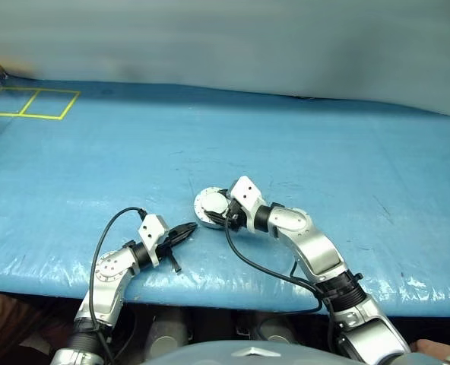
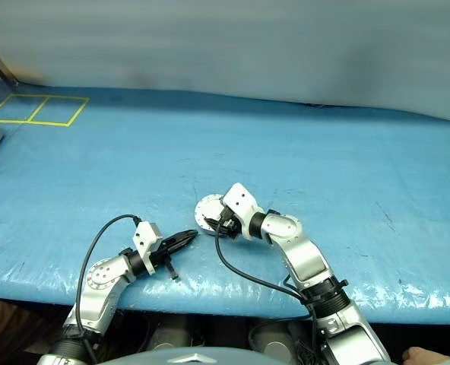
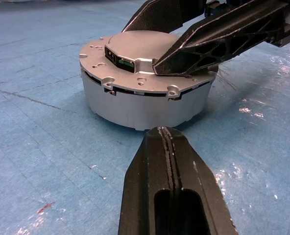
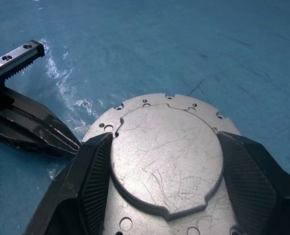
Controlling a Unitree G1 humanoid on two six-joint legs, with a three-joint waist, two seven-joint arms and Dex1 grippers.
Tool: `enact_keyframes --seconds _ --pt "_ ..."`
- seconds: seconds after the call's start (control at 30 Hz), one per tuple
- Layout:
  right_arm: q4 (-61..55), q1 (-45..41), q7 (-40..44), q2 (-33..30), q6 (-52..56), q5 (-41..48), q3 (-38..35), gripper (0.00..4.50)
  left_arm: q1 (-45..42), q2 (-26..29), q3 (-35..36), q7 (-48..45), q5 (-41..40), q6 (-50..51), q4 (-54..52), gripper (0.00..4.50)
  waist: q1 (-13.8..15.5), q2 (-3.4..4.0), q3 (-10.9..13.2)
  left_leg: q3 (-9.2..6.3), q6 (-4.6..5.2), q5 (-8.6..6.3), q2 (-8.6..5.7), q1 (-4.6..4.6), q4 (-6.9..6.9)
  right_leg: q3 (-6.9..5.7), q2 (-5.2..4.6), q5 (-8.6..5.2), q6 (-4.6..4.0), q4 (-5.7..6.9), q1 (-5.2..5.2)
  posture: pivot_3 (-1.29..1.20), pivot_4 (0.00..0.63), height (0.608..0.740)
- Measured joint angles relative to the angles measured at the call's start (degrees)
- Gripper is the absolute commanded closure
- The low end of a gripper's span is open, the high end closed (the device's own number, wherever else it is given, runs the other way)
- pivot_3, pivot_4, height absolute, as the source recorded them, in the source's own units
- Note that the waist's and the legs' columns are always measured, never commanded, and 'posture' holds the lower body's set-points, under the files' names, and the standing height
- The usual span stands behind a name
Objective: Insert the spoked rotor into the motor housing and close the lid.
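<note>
Where the blue table (image 1: 301, 137) runs toward its near edge, the motor housing (image 3: 145, 105) sits flat as a squat silver drum, with the lid (image 4: 167, 156) closed on top of it, plain scratched metal face up and small holes around its flange. The right claw (image 1: 219, 215) reaches over it from the right, its two black fingers (image 4: 91, 181) clamped on either side of the lid's raised centre disc, gripping the housing. The left claw (image 1: 184, 233) lies low just beside the housing on its near left, fingers pressed together with nothing between them, the tip pointing at the drum's side wall and stopping just short of it. Yellow tape squares (image 1: 29, 103) mark the table's far left corner.
</note>
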Motion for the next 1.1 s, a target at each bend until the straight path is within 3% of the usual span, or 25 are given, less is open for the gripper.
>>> enact_keyframes --seconds 1.1 --pt "4.59 -3.59 4.61 -1.22 -2.38 0.03 -0.38 1.49 0.63 0.16 -0.57 -0.17 -1.21 2.66 -1.8 4.5 0.03 0.0 0.0 0.01 -0.01 -0.05 0.0 -0.02 -0.01 -0.02 -0.03 -0.01 -0.01 -0.03 -0.03 0.0 0.15 0.74"
